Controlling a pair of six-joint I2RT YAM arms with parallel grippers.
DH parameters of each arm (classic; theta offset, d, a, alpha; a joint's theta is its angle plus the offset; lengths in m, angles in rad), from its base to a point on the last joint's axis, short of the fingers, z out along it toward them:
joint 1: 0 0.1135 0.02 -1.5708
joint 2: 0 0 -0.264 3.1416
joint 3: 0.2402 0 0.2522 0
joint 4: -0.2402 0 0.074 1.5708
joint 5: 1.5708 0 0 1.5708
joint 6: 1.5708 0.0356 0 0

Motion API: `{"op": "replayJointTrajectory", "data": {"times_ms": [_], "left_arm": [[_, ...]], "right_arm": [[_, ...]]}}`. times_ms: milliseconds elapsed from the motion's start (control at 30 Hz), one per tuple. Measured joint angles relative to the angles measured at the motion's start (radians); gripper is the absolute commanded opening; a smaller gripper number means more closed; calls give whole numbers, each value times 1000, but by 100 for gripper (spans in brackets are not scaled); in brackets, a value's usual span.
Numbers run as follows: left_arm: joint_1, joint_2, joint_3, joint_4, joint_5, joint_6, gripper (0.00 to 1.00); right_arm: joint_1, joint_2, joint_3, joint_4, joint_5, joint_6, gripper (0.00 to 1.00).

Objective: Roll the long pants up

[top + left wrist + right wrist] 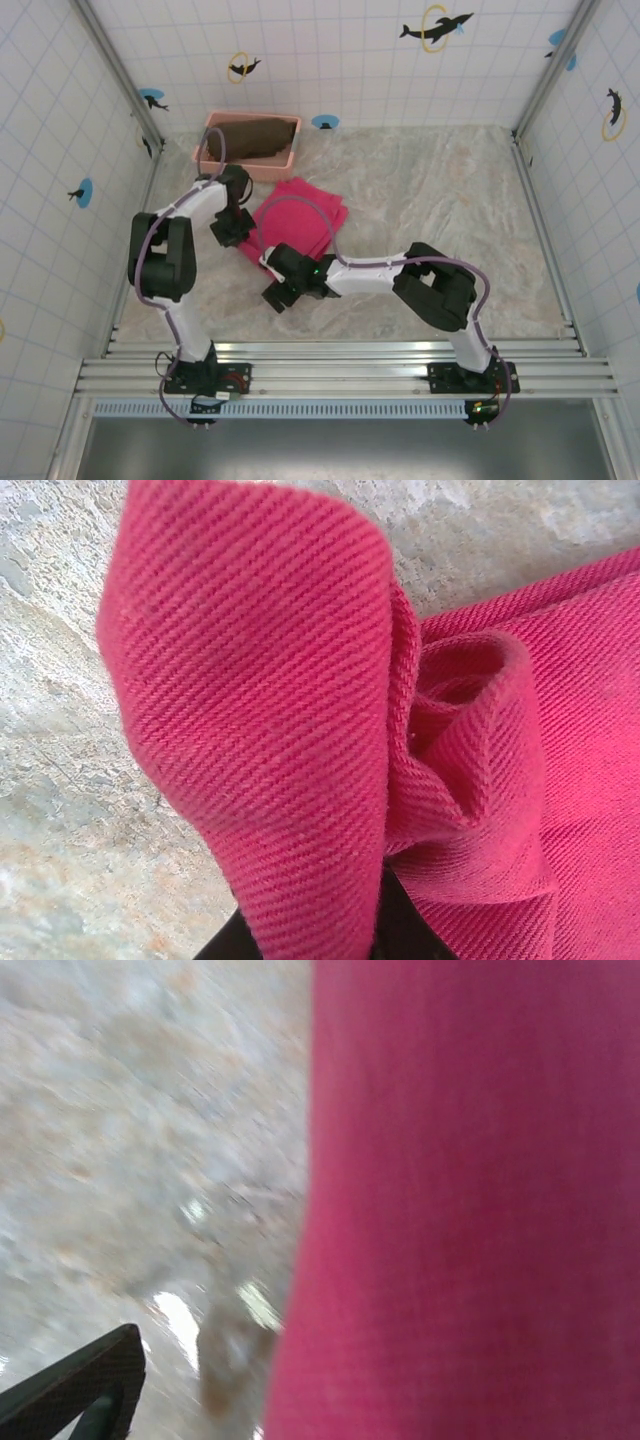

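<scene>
From above, the long pants (303, 216) lie as a folded magenta-pink bundle on the marbled table (440, 190), left of its middle and just in front of the pink basket (204, 143), which stands against the back wall with a dark brown cloth (250, 135) in it. The left gripper (232, 232) is down at the bundle's near-left edge, and the right gripper (279, 289) sits low at its near corner, just beside the left one; the two arms bend in towards each other from either side. In the left wrist view the pants (280, 700) are very near the lens: one thick flap stands up off the table (60, 780) and curls over, with a loose coil of cloth just to its right, and the flap rises from the dark fingers (405, 932) at the bottom edge, which pinch it. The right wrist view is blurred; the pants (470, 1210) cover its right half, the table (150, 1110) shows on the left, and one dark finger (80, 1390) shows at the lower left while the other is hidden by cloth, but this gripper is spread wide
</scene>
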Motion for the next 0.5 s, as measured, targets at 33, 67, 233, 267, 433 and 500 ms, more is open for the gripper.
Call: {"op": "replayJointTrajectory", "data": {"times_ms": [33,67,233,267,433,500], "left_arm": [[-1,18,25,-26,0,0,0],[-2,39,55,-55,-5,-3,0],[-12,126,168,-170,-69,-28,0],[-17,145,192,-194,-77,-35,0],[-61,210,274,-282,-137,-81,0],[-76,220,284,-302,-148,-99,0]], "right_arm": [[6,-3,6,-35,40,-3,99],[15,-5,19,-89,91,-5,99],[58,-10,72,-320,312,10,99],[67,-10,80,-356,354,9,99],[109,-6,121,-515,513,-16,99],[127,-6,145,-552,568,-29,99]]}}
